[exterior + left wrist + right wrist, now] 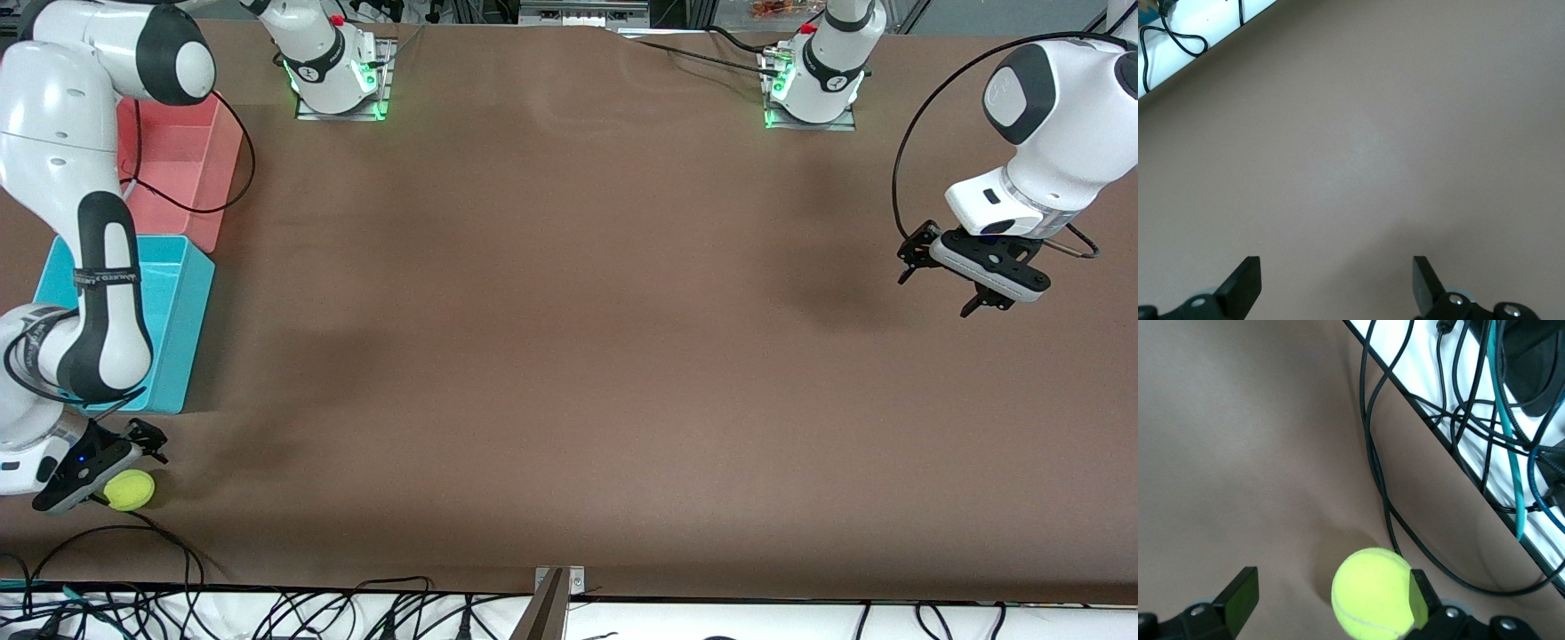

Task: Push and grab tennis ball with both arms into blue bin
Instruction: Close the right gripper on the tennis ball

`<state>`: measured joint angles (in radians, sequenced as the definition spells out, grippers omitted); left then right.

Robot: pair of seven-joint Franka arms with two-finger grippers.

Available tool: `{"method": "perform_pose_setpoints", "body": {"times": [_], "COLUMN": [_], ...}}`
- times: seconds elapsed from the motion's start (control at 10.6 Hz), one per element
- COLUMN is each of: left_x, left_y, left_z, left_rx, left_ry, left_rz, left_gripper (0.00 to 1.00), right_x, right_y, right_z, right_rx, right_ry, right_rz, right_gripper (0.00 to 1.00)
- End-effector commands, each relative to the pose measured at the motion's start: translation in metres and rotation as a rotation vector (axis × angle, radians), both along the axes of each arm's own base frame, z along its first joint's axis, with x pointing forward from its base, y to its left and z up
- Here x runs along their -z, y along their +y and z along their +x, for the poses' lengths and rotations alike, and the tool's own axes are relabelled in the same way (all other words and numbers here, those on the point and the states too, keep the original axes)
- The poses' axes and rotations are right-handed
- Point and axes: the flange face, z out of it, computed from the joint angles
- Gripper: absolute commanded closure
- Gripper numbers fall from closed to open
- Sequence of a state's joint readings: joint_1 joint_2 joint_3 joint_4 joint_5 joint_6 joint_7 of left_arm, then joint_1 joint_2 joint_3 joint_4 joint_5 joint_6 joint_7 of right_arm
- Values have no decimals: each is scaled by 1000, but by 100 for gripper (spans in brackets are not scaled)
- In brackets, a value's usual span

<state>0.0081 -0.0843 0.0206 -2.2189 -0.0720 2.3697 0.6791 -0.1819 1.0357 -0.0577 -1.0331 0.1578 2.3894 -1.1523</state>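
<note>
The small fuzzy yellow-green tennis ball [130, 490] lay on the brown table [569, 356], close to the edge nearest the front camera and at the right arm's end. In the right wrist view the ball [1371, 592] sat below the spread fingers, touching neither black fingertip [1418, 597], so the ball was not clamped. The right arm's black 2-finger gripper [120, 462] was just above the ball, released and wide. A thin black cable [1386, 500] ran across the table just beside the ball.

Farther from the front camera than the ball, at the same end, stood the bright cyan-blue rectangular plastic bin [182, 302], partly covered by the white right arm [98, 293]. A black band on that arm carried white lettering I could not read. Touching the blue bin, farther again, was the same-sized pink-red plastic tub [191, 156].

At the other end the white left arm [1058, 116] waited, its black 2-finger gripper [942, 283] hanging over bare table with its fingers apart, holding nothing; in its wrist view the gripper [1336, 283] showed only table between the fingertips.

Both arm bases [338, 71] glowed green.
</note>
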Motion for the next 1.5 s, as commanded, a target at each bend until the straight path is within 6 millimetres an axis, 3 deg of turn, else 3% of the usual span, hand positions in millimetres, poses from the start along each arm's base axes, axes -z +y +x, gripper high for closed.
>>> {"method": "perform_pose_setpoints", "body": {"times": [0.0, 0.47, 0.75, 1.03, 1.41], "left_x": [-9, -10, -9, -32, -56], "left_y": [-3, -3, -1, 22, 34], "left_z": [0, 0, -2, -2, -5], "left_rx": [0, 0, -2, -39, -59], "left_ry": [3, 2, 22, 84, 117], "left_rz": [21, 21, 19, 11, 3], "left_gripper": [0, 0, 0, 0, 0], "right_x": [16, 7, 25, 42, 39], "right_y": [-23, -36, -33, -33, -31], "right_z": [4, 5, 3, 0, 2], "right_rx": [36, -51, -43, -24, -69], "right_ry": [-40, -90, -73, -65, -82], "right_rz": [-18, -97, -78, -35, -61], "right_gripper": [0, 2, 3, 4, 45]}}
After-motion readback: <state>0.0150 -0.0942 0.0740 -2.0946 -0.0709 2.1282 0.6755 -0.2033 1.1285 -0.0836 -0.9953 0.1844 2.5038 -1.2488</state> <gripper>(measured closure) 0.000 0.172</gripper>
